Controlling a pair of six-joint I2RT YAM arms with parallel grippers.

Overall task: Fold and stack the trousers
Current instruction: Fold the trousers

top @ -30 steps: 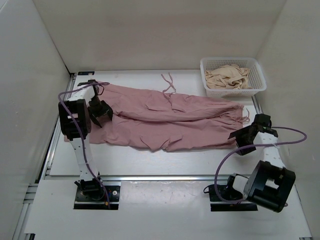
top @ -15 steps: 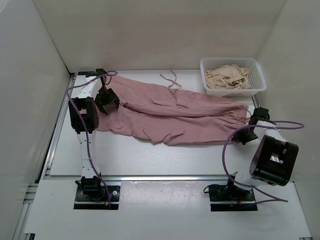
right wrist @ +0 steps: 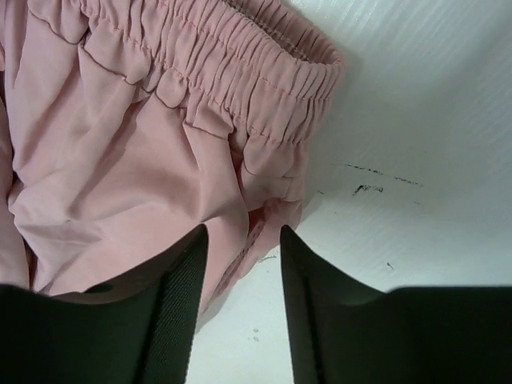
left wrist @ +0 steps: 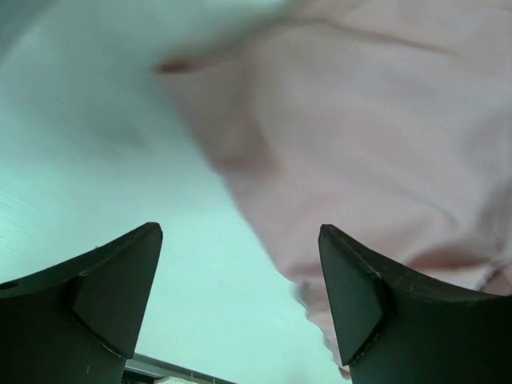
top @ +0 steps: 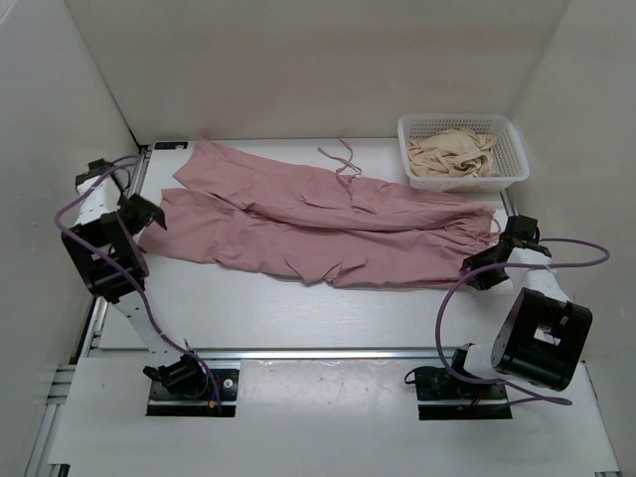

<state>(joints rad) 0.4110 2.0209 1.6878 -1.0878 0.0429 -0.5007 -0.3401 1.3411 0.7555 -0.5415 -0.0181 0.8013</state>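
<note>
I see my left gripper [left wrist: 240, 240] spread wide, holding nothing, just beside the leg ends. My right gripper [right wrist: 240, 240] stands with a narrow gap over the waistband [right wrist: 240, 72] corner and does not pinch it. The trousers [top: 318, 224] lie lengthwise from left to right, waist at the right, on the white table [top: 298, 308]. A basket [top: 517, 164] is at the far right.

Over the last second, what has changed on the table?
The left gripper moved the leg ends of the trousers toward the back, let go and drew back off the cloth, open. The right gripper stayed by the waistband; the basket did not move.
</note>
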